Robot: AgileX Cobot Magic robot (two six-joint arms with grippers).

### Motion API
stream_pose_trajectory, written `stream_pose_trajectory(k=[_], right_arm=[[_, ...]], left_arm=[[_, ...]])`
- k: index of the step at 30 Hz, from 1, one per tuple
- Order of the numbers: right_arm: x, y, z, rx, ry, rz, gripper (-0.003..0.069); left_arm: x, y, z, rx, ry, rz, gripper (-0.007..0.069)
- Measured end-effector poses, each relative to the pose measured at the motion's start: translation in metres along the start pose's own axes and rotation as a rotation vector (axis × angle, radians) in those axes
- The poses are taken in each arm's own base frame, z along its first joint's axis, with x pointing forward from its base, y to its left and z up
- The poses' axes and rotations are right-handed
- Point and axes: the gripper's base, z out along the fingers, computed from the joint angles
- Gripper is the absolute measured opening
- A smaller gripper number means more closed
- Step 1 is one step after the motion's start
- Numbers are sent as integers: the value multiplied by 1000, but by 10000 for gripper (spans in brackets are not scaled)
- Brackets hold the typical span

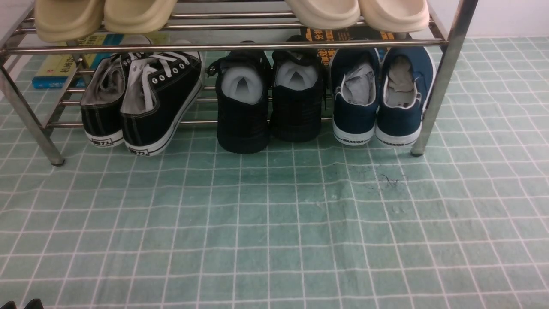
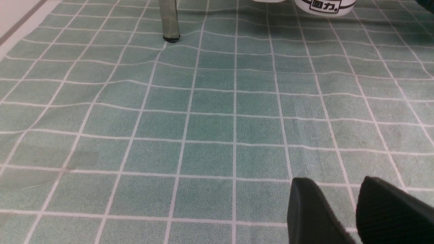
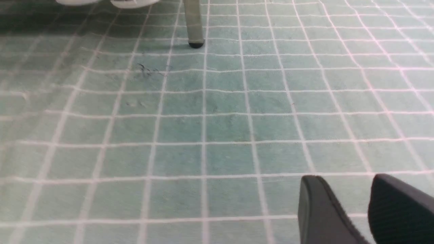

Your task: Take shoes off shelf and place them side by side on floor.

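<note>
Flanking the shoes [image 1: 358, 118] are black shoes [image 1: 244, 116] (close) and shelf leg [image 1: 435, 98].

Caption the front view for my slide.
Navy Warrior slip-ons, rightmost pair on the metal shoe rack's lower tier, above the green gridded floor.

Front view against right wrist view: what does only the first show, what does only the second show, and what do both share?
Only the front view: the two tiers of the shelf, slippers on top, sneakers, black shoes and the uppers of the navy shoes below, plus books.
Only the right wrist view: the right gripper, open.
Both: the floor, the shelf's right front leg, a dark scuff near it, and the navy shoes' white soles, which are only slivers in the wrist view.
</note>
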Motion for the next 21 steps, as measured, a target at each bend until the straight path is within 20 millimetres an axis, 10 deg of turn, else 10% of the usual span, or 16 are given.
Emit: stream_pose_trajectory(k=[7, 21], right_arm=[[0, 16, 0, -181, 31, 615, 238], [-14, 21, -5, -245, -31, 687, 196]], left_arm=[[0, 0, 0, 0, 0, 0, 242], [0, 0, 0, 0, 0, 0, 242]])
